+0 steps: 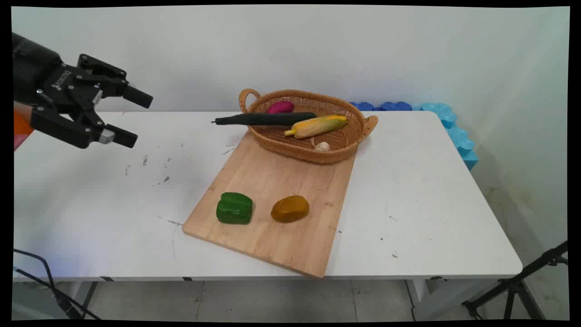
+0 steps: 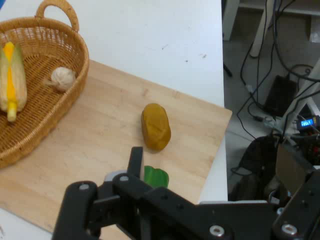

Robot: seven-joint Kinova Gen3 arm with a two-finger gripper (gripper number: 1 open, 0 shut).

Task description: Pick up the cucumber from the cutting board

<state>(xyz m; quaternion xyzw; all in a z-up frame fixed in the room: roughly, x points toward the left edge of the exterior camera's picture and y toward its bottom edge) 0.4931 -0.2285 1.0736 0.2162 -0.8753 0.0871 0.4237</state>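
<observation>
We find the black two-finger gripper (image 1: 136, 117) raised above the worktop's (image 1: 431, 190) far left corner, its fingers (image 1: 137, 96) spread wide with nothing between them. It touches nothing; a broad bare stretch of the white worktop lies between it and the nearest things.

A light wooden cutting board (image 1: 281, 190) lies slantwise across the middle of the worktop, its near corner reaching the worktop's near edge. On the board's near half we note a green bell pepper (image 1: 234, 208) and, just beside it toward the right, a brownish-yellow potato-shaped lump (image 1: 290, 209); the two are apart, not touching. In the hand view the lump (image 2: 156, 127) sits clear on the board (image 2: 100, 145), while the pepper (image 2: 156, 177) is mostly hidden behind the gripper's linkage.

An oval woven wicker basket with two handles (image 1: 354, 145) sits on the board's far end, near the worktop's far edge. In it lie a yellow ear of corn (image 1: 317, 126), a small white garlic bulb (image 1: 322, 146), a magenta vegetable (image 1: 280, 107) at the back, and a long dark green cucumber (image 1: 263, 119) whose stem end sticks out over the basket's left rim.

The worktop's right side is open. Blue foam blocks (image 1: 449, 125) run along the far right corner, off the worktop.
</observation>
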